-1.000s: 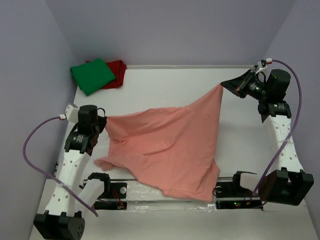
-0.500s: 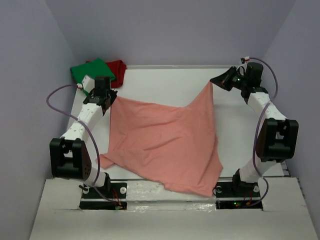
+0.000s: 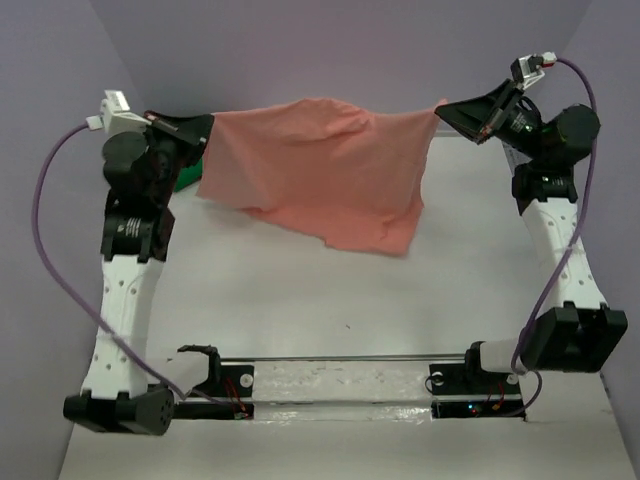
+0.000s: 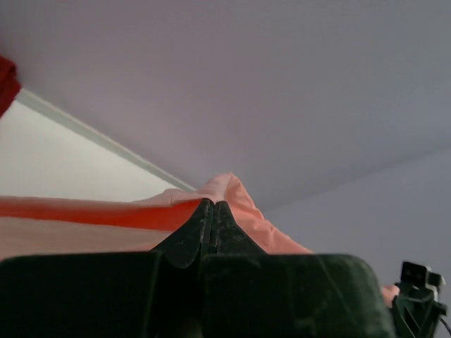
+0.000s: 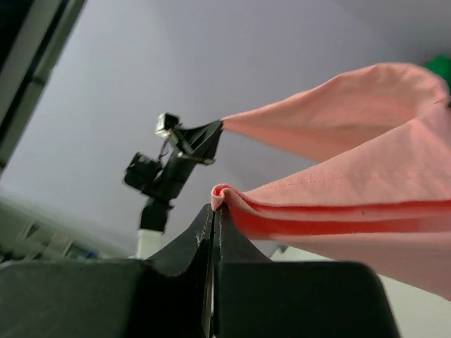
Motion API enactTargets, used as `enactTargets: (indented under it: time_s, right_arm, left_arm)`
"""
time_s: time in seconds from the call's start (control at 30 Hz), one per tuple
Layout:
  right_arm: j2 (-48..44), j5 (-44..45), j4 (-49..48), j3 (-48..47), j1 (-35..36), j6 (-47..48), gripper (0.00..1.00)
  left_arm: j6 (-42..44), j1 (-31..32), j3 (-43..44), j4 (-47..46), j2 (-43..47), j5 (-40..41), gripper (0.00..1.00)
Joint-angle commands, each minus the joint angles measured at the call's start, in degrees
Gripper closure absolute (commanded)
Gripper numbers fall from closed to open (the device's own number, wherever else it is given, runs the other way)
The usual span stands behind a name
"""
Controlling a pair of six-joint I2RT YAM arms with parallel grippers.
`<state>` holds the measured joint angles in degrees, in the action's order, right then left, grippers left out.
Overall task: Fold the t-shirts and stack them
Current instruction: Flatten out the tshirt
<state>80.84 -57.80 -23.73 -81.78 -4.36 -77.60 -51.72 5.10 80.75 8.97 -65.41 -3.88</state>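
Salmon-pink t-shirt (image 3: 320, 170) held aloft, stretched wide, hem sagging, corners pinched by left pincer (image 3: 209, 123), right pincer (image 3: 438, 108)

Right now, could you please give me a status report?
Left tool and right tool shut on salmon-pink t-shirt. T-shirt held up, spread between them. Green t-shirt behind left arm.

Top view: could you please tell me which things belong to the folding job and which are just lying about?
Job in hand:
- pink tee, held up between the left end effector and the right end effector

Just setting:
- green tee, mostly hidden behind the left arm
- red tee, only an edge showing
- table
- walls
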Motion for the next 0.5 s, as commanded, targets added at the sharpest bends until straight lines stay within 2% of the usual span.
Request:
enactTargets:
  time_s: [0.0,0.1,0.13,0.2,0.23,0.37,0.47]
  right_arm:
    - [-12.2,-7.0,-31.5,2.6,0.6,-34.3,1.00]
    - [-19.1,-3.8,-41.3,3.4,0.6,-50.2,1.00]
    - [-20.8,-1.1,-42.7,2.9,0.6,-56.0,1.00]
    - [-23.3,2.5,-44.1,0.1,0.6,-59.7,1.00]
    - [-23.1,5.0,-46.9,-1.7,0.6,-62.4,1.00]
    - [-17.7,3.0,-49.4,-15.4,0.6,-64.8,1.00]
    - [-14.6,0.7,-48.7,-21.0,0.6,-64.3,1.00]
  left_arm:
    - [-1.4,-4.1,0.2,-6.1,15.9,-17.6,1.00]
    - [0.1,-4.6,11.7,6.7,20.8,-21.4,1.00]
    - [0.2,-4.6,18.8,12.0,21.4,-22.0,1.00]
    - [0.3,-3.8,24.3,13.4,21.7,-23.4,1.00]
    - [-0.6,-2.8,25.7,9.6,22.9,-23.8,1.00]
    - [-0.4,3.7,25.3,8.1,26.6,-14.1,1.00]
    - [1.6,10.3,22.5,9.5,28.6,-2.7,1.00]
